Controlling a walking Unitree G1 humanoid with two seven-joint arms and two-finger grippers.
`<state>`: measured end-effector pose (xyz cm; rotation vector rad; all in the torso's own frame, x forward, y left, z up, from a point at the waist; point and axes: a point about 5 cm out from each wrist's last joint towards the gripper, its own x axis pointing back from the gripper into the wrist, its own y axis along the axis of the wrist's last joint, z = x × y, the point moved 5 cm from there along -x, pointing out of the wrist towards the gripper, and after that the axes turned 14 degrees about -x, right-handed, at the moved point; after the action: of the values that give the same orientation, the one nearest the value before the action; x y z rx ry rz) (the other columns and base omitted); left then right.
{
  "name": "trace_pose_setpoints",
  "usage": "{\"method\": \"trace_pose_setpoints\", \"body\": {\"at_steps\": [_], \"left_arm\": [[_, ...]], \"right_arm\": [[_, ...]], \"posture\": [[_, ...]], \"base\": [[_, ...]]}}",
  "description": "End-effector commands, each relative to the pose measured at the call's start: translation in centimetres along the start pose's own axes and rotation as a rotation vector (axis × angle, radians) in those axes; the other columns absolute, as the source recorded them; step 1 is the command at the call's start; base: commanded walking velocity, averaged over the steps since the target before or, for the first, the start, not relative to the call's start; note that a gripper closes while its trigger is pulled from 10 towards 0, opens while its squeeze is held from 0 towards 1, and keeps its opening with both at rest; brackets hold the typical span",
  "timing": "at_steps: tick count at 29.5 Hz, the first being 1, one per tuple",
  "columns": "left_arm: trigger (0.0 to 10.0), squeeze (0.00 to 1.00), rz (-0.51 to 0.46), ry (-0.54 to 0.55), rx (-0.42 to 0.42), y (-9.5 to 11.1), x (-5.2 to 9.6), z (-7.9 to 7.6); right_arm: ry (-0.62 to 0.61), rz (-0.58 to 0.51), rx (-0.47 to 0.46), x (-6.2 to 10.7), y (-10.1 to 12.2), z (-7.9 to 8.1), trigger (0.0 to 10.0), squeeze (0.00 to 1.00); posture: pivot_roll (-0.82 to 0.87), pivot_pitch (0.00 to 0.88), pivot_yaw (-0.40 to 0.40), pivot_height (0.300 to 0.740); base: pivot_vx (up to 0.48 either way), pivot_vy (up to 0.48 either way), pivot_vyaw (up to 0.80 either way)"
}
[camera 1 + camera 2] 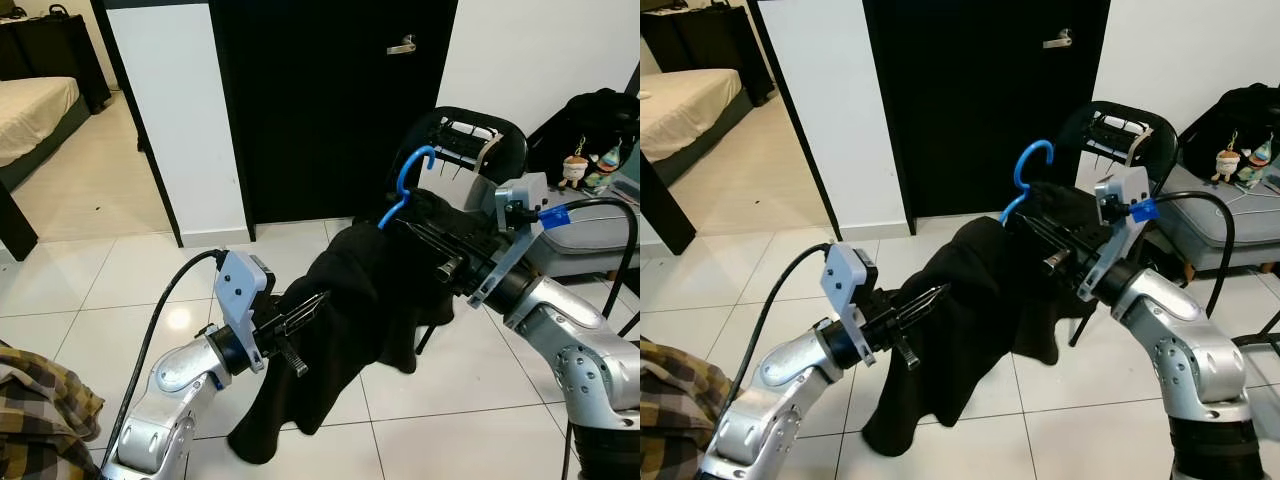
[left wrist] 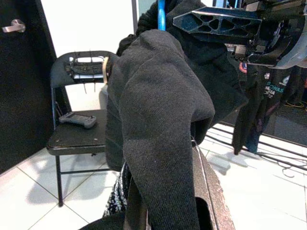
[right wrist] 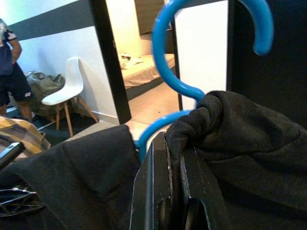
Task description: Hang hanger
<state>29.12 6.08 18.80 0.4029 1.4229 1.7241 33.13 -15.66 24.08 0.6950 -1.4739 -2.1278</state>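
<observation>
One blue hanger [image 1: 405, 186] carries one black garment [image 1: 345, 310], held up in the air between the two arms in front of a black door [image 1: 330, 100]. Its hook rises above the cloth at the right side, open toward the door.

The right tool [image 1: 425, 235] is clamped together on the garment and the hanger just below the hook; in the right wrist view the two black fingers [image 3: 168, 191] sit pressed close with dark cloth bunched around them and the blue hook [image 3: 177, 62] curving up right ahead.

The left tool [image 1: 310, 308] reaches into the lower left edge of the garment. Cloth drapes over its fingers [image 2: 206, 191] in the left wrist view, and I cannot tell whether they grip it or merely support it.

One black folding chair [image 1: 470, 140] stands behind the garment, by the white wall. One bed [image 1: 30, 110] shows through the doorway at the left. One plaid cloth [image 1: 40, 415] lies at the lower left over the white tile floor [image 1: 90, 290]. One white chair [image 3: 64, 93] and one person [image 3: 12, 72] appear in the right wrist view.
</observation>
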Motion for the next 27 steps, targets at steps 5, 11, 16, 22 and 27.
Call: {"method": "trace_pose_setpoints", "body": {"at_steps": [5, 11, 16, 22, 27], "left_arm": [[10.0, 0.0, -0.041, 0.033, -0.026, 0.6, -0.6, 0.4], [10.0, 0.0, -0.078, 0.123, -0.106, 1.4, -1.0, 1.2], [10.0, 0.0, -0.112, 0.204, -0.11, 1.6, -1.6, 1.2], [10.0, 0.0, -0.148, 0.241, -0.084, 1.5, -2.9, 0.1], [10.0, 0.0, -0.193, 0.26, -0.079, 2.3, -3.8, 0.1]], "right_arm": [[-0.234, -0.026, -0.05, 0.3, -0.8, -3.5, 10.0, 0.0], [-0.174, -0.03, -0.036, 0.4, -0.3, -2.7, 10.0, 1.0], [-0.16, -0.097, -0.014, 0.4, 1.8, -2.8, 10.0, 1.0], [-0.064, -0.234, 0.031, -0.3, 5.8, -1.2, 10.0, 1.0], [0.019, -0.305, 0.055, -0.8, 8.1, 0.4, 10.0, 1.0]], "posture": [[-0.08, 0.0, 0.034, 0.74], [-0.08, 0.0, 0.026, 0.74], [-0.09, 0.0, 0.022, 0.74], [-0.1, 0.0, 0.02, 0.74], [-0.11, 0.0, 0.013, 0.74]], "base": [[0.0, 0.0, 0.0], [0.0, 0.0, 0.0], [0.0, 0.0, 0.0], [0.0, 0.0, 0.0], [0.0, 0.0, 0.0]]}}
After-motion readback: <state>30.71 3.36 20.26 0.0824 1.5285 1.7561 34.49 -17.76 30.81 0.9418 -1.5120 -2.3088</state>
